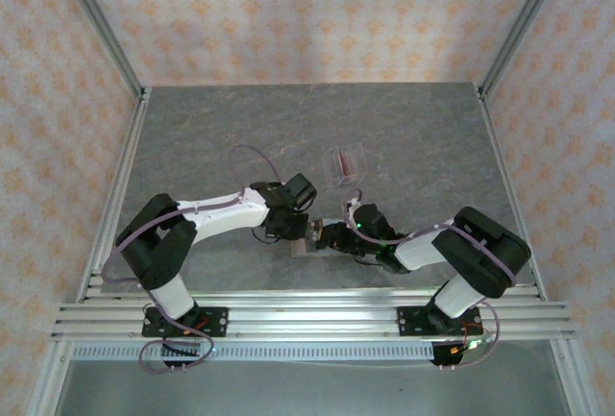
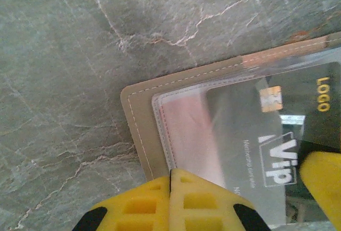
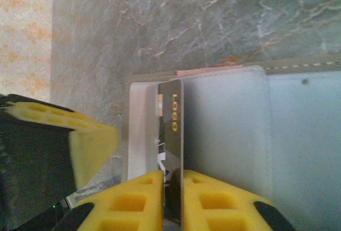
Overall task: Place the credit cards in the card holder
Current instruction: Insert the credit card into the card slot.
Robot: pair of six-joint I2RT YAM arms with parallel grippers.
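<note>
The card holder (image 2: pixel 139 129), a tan-brown wallet with a clear inner pocket, lies open on the marble table, its pale grey inside (image 3: pixel 229 129) facing up. My left gripper (image 2: pixel 171 175) is shut on the edge of its pocket. A dark credit card (image 2: pixel 250 135) marked "Logo" and "Vip" sits partly inside that pocket. The same card (image 3: pixel 173 119) stands edge-on between the fingers of my right gripper (image 3: pixel 171 175). Those jaws are parted a little, and the card lies against the right finger. Both grippers meet over the wallet (image 1: pixel 309 234) near the table's front middle.
A clear plastic rack (image 1: pixel 348 163) holding reddish cards stands behind the grippers, mid-table. A finger of the right gripper (image 2: pixel 322 183) is close beside the left gripper, and a left finger (image 3: pixel 90 140) shows beside the wallet. Aluminium rails (image 1: pixel 307 315) line the front edge.
</note>
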